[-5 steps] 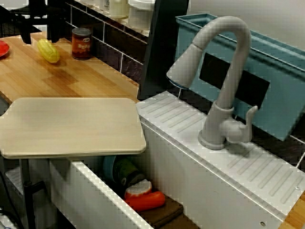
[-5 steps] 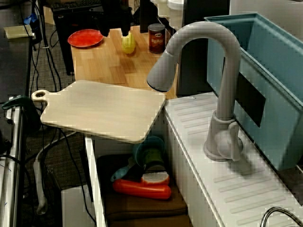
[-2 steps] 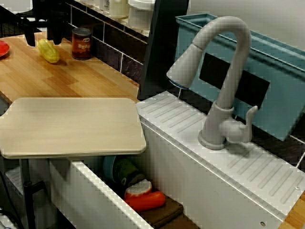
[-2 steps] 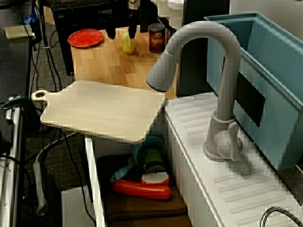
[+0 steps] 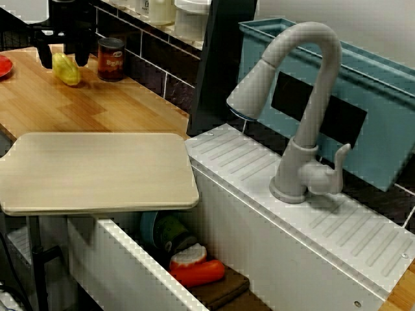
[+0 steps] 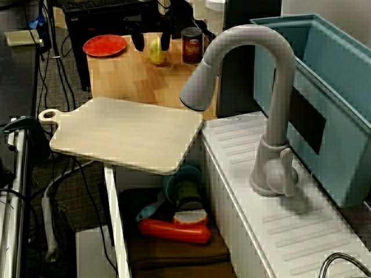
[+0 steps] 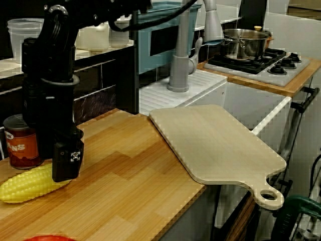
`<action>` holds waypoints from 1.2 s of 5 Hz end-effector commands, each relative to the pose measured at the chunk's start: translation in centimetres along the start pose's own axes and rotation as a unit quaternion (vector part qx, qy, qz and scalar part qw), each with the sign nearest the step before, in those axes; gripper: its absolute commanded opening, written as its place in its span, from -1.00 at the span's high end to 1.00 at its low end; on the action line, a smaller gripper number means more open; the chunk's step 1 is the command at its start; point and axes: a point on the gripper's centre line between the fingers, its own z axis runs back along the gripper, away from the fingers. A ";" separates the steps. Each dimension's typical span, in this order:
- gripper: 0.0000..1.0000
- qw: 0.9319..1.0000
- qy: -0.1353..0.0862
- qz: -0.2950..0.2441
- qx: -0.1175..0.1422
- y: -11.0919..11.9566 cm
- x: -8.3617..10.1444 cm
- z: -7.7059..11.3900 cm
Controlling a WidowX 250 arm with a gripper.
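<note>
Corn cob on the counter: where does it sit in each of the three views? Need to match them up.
View from the sink side: corn cob at far upper left on the wooden counter, between the fingers.
High view along the counter: top centre, right of the red plate.
Low view from the counter's end: bottom left, partly behind one finger.
Shared landmark: the can, beside it in all three.

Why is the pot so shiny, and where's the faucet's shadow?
View from the counter end: the pot gleams with bright glare spots. View from beside the sink: the faucet casts a soft shadow on the ribbed ledge; the far corn looks small, slightly soft. View from above: even light, jagged edges.
</note>
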 end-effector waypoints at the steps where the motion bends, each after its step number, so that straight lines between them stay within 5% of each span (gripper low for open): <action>1: -1.00 0.999 -0.014 0.027 -0.014 -0.6 0.6 1.5; 5: -1.00 1.000 0.003 -0.001 0.003 -2.1 2.3 1.1; 6: 0.71 1.000 0.008 -0.007 0.002 -2.1 2.7 0.9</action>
